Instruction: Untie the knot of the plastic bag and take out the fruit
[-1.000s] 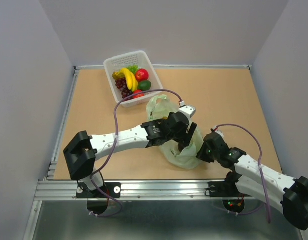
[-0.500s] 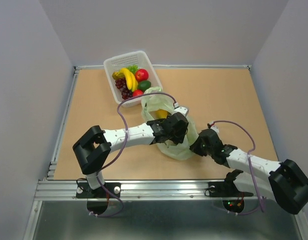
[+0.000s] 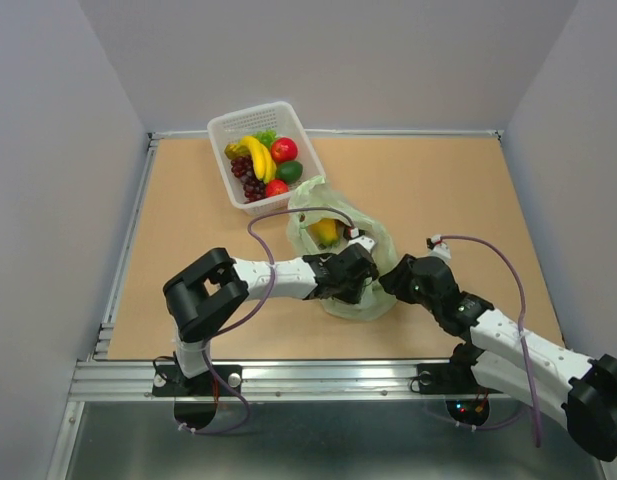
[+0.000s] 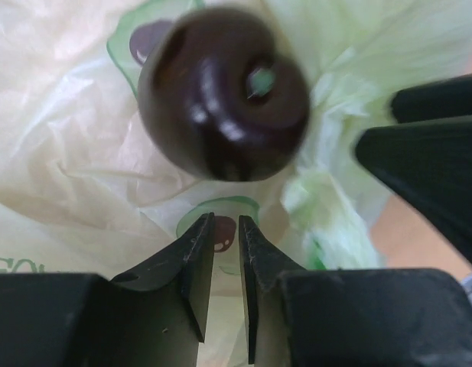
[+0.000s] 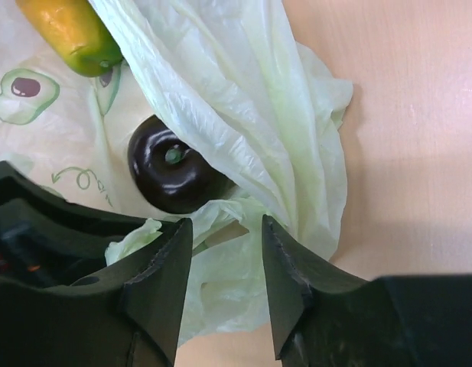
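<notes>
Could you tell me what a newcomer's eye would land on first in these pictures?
A glossy dark fruit stands out most, lying in the opened pale green plastic bag just ahead of the left pincer. The bag sits mid-table, and a filled white basket stands at the table's far edge, left of centre.

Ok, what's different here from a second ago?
The left arm's elbow swung right, and the left fingers drew back slightly left over the plastic bag. The right fingers pushed forward and left, up against the bag. The bag's mouth spread open, baring a yellow-orange fruit inside. The white basket and what lies in it stayed put.
</notes>
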Motion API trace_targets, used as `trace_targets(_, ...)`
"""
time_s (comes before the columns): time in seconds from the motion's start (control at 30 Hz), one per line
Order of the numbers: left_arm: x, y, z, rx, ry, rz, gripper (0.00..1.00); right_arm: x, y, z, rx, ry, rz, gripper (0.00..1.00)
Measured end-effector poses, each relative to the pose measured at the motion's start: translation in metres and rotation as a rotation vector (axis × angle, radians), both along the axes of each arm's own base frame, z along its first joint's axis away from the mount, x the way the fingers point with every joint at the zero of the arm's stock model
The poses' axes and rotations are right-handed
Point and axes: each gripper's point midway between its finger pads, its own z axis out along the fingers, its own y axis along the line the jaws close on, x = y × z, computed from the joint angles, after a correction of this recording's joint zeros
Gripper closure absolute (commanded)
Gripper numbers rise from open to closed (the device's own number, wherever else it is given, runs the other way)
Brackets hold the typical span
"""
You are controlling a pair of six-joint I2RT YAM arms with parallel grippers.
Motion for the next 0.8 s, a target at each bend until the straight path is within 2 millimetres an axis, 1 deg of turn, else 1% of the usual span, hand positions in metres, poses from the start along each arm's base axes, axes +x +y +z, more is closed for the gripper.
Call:
trace_targets(0.1, -0.003, 0.004, -0.010, 0.021, 0.012, -0.001, 0.70, -0.002, -0.001, 0.003, -0.011, -0.012, 0.021, 0.50)
trace_targets(0.13, -0.003, 0.005, -0.011, 0.022, 0.012, 0.000, 0.70, -0.003, 0.000, 0.002, -0.014, -0.008, 0.030, 0.50)
trace_targets(0.27, 0.000, 0.002, -0.009, 0.008, 0.002, 0.007, 0.70, -0.009, 0.005, 0.003, -0.013, 0.011, 0.076, 0.43)
trace_targets(0.3, 0.000, 0.002, -0.008, 0.005, 0.001, 0.011, 0.70, -0.009, 0.009, 0.008, -0.005, 0.008, 0.094, 0.41)
trace_targets(0.47, 0.002, 0.001, -0.008, -0.003, 0.003, 0.035, 0.70, -0.006, 0.027, 0.035, 0.054, -0.029, 0.169, 0.36)
trace_targets(0.6, 0.003, 0.001, -0.007, -0.006, 0.002, 0.052, 0.70, -0.009, 0.032, 0.044, 0.083, -0.048, 0.199, 0.36)
trace_targets(0.7, 0.003, 0.001, -0.007, -0.007, 0.002, 0.059, 0.70, -0.014, 0.037, 0.043, 0.096, -0.031, 0.229, 0.38)
trace_targets(0.77, 0.004, 0.001, -0.007, -0.009, 0.003, 0.063, 0.70, -0.016, 0.039, 0.042, 0.102, -0.021, 0.243, 0.46)
trace_targets(0.8, 0.004, 0.001, -0.007, -0.010, 0.003, 0.065, 0.70, -0.017, 0.041, 0.042, 0.108, -0.017, 0.253, 0.51)
